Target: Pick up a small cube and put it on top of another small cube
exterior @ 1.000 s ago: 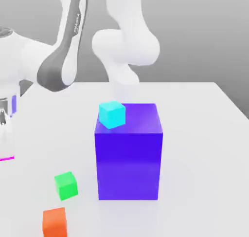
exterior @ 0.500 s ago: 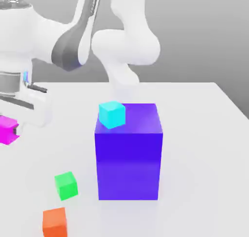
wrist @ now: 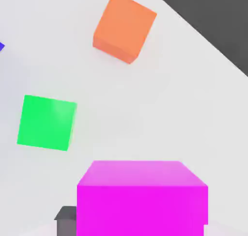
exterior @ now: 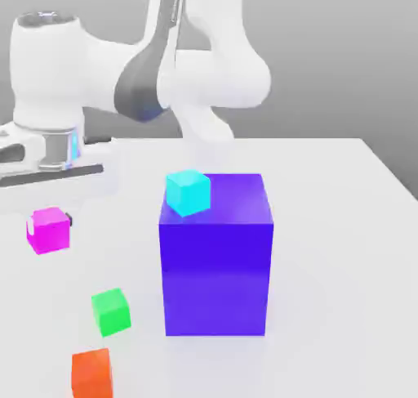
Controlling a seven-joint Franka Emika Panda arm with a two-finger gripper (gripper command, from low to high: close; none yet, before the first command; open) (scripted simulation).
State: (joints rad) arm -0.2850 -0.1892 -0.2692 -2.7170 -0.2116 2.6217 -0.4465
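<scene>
The small cube [exterior: 47, 230] is bright magenta and hangs above the white table [exterior: 343, 225] at the exterior view's left. My gripper [exterior: 51, 223] is shut on it, under the white hand, with one dark fingertip [exterior: 67, 220] showing beside it. In the hand view the small cube [wrist: 143, 196] sits close in front, with a grey finger [wrist: 65, 219] against its side. A small cyan cube [exterior: 188, 192] rests on a top corner of the big blue-violet block [exterior: 216, 266], to the right of the held cube and at about its height.
A green cube [exterior: 111, 310] and an orange cube [exterior: 91, 373] lie on the table in front of the block's left side, below the held cube. The hand view shows the green cube [wrist: 47, 122] and the orange cube [wrist: 124, 26] on the white surface.
The hand has risen and swung toward the exterior view's right. The magenta cube has come up off the table with it.
</scene>
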